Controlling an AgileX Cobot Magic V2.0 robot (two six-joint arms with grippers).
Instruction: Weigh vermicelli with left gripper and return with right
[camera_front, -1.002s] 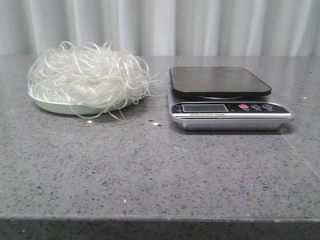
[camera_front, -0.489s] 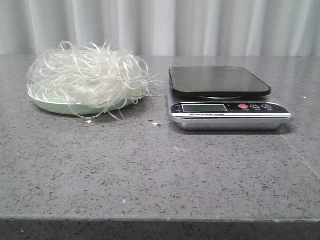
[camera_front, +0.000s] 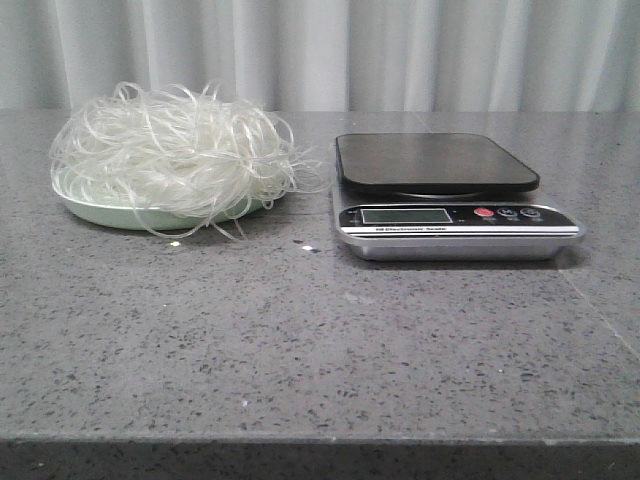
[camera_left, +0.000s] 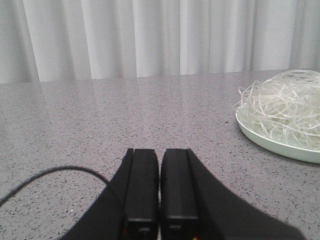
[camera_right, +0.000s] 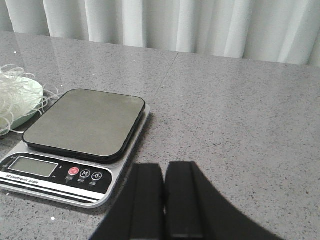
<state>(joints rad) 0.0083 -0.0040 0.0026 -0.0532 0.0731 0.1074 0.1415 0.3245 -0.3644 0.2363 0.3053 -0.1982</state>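
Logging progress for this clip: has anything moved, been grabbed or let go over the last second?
Nothing has been moved, grabbed or released. The vermicelli still lies heaped on the plate, and the scale beside it stays bare. Everything drifts very slightly leftward in the front view, together.

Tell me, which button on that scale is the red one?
On the scale, the red button is the one nearest the display; the other two buttons beside it are dark with white rings.
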